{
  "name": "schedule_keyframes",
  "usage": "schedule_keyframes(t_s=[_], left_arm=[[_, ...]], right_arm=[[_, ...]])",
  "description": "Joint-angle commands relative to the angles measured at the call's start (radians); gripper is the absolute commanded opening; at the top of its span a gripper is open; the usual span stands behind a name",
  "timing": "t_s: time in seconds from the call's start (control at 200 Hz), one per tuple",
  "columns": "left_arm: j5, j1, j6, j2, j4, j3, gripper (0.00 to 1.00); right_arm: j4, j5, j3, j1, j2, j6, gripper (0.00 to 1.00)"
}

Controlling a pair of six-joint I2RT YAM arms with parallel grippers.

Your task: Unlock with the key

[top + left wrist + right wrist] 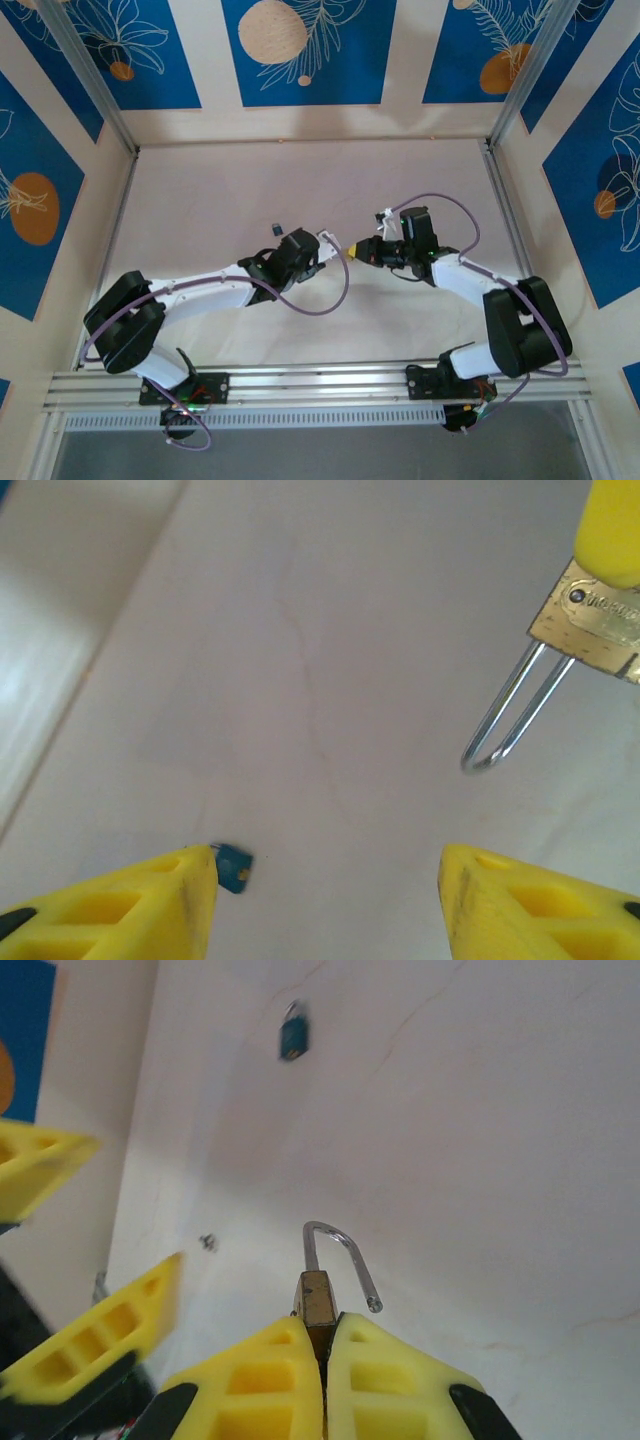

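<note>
Overhead, the pale, matt table top (300, 180) lies bare across most of its width, boxed in by cream walls carrying blue panels with white leaf drawings and orange discs (300, 50). Slanted aluminium posts (85, 70) stand at the back corners, and a slotted aluminium rail (320, 385) runs along the near edge. The left claw (325, 248) and the right claw (358, 250) meet tip to tip near the middle of the table. Open surface stretches from them to the back wall and to both side edges. A small blue padlock lies flat on the table just beyond the left claw and a little to its left. From the left wrist, the left claw (325, 900) is released: its yellow fingers (150, 900) stand wide apart with nothing between them. The blue padlock rests on the table right at the tip of one finger, partly hidden behind it. Ahead of that claw and off to the other side hangs a brass padlock with a silver wire shackle (590, 620), clear of the table and pinched from above by a yellow finger. The surface between shows only faint hairline marks. From the right wrist, the right claw (322, 1335) is clenched on the padlock (317, 1300), with the shackle pointing away from it. The shackle's outer leg appears to end free beside the body. The blue padlock lies well ahead of this claw, and the left claw's yellow fingers (100, 1330) sit close beside it. Bare table runs on to the wall foot.
</note>
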Motion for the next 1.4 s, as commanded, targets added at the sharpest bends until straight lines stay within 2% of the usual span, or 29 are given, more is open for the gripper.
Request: schedule_keyframes(t_s=[0.0, 0.14, 0.3, 0.72, 0.955, 1.111, 1.391], left_arm=[[-0.081, 0.008, -0.027, 0.013, 0.091, -0.014, 0.59], [-0.084, 0.011, -0.025, 0.005, 0.124, -0.036, 0.59], [-0.084, 0.014, -0.016, 0.015, 0.178, -0.056, 0.59], [-0.074, 0.022, -0.002, 0.046, 0.255, -0.072, 0.59], [-0.069, 0.022, -0.014, 0.044, 0.255, -0.081, 0.59], [-0.075, 0.022, -0.015, 0.046, 0.256, -0.079, 0.59], [-0.095, 0.025, -0.016, 0.021, 0.253, -0.094, 0.6]], right_arm=[[0.079, 0.07, 0.066, -0.039, 0.078, -0.037, 0.0], [0.118, 0.07, 0.127, -0.07, 0.198, -0.034, 0.0], [0.119, 0.082, 0.165, -0.047, 0.267, -0.057, 0.0], [0.211, 0.064, 0.055, 0.008, 0.277, -0.05, 0.0], [0.276, 0.039, 0.002, -0.003, 0.282, -0.017, 0.0], [0.261, 0.047, 0.04, -0.02, 0.314, 0.005, 0.0], [0.109, -0.004, 0.211, -0.08, 0.398, 0.061, 0.0]])
